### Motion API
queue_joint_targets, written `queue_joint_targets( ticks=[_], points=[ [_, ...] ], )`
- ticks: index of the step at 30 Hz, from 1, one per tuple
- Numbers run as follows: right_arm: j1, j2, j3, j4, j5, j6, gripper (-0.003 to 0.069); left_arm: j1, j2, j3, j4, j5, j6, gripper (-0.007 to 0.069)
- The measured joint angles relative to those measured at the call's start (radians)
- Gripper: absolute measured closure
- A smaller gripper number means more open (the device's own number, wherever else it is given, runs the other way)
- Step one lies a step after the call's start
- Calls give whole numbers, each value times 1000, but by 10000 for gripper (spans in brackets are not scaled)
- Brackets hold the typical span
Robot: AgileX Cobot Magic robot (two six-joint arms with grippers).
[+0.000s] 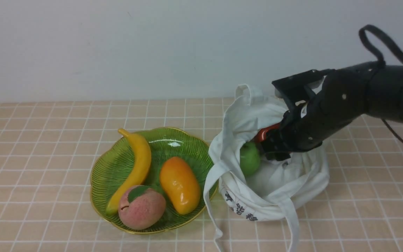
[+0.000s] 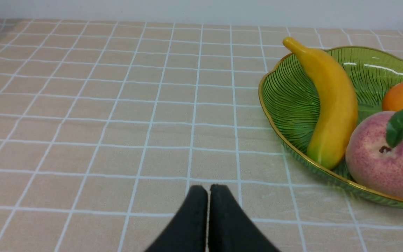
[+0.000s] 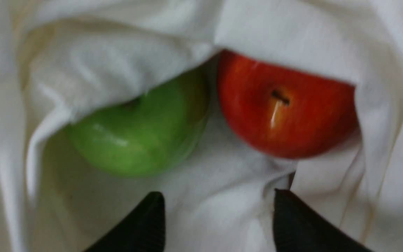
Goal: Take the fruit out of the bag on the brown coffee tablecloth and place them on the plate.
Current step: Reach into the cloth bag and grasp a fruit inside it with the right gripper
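The white bag (image 1: 278,189) lies on the brown checked tablecloth (image 1: 47,140), right of the green plate (image 1: 114,164). Inside it sit a green apple (image 1: 249,158) and a red apple (image 1: 266,132), side by side in the right wrist view: green apple (image 3: 135,136), red apple (image 3: 285,105), both partly under folds of the bag (image 3: 117,52). My right gripper (image 3: 219,210) is open and empty, reaching into the bag's mouth just short of the apples; in the front view its hand (image 1: 278,147) hides its tips. My left gripper (image 2: 208,196) is shut and empty above the cloth (image 2: 117,105), left of the plate (image 2: 285,105).
The plate holds a yellow banana (image 1: 136,164), an orange mango (image 1: 179,183) and a pink peach (image 1: 141,206). The bag's straps (image 1: 215,210) hang toward the front edge beside the plate. A white wall stands behind the table.
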Motion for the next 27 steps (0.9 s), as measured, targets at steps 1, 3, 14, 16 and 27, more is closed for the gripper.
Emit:
queue_joint_targets(
  ticks=[1, 3, 14, 16, 27],
  points=[
    [0, 18, -17, -18, -13, 20, 172, 0, 0, 0, 0, 0, 1, 632],
    [0, 51, -48, -58, -37, 67, 65, 0, 0, 0, 0, 0, 5, 632],
    [0, 198, -177, -283, -49, 401, -32, 0, 0, 0, 0, 0, 7, 632],
    [0, 206, -186, -305, -51, 435, -32, 0, 0, 0, 0, 0, 7, 632],
    [0, 227, -202, -323, -52, 457, 9, 0, 0, 0, 0, 0, 8, 632]
  ],
)
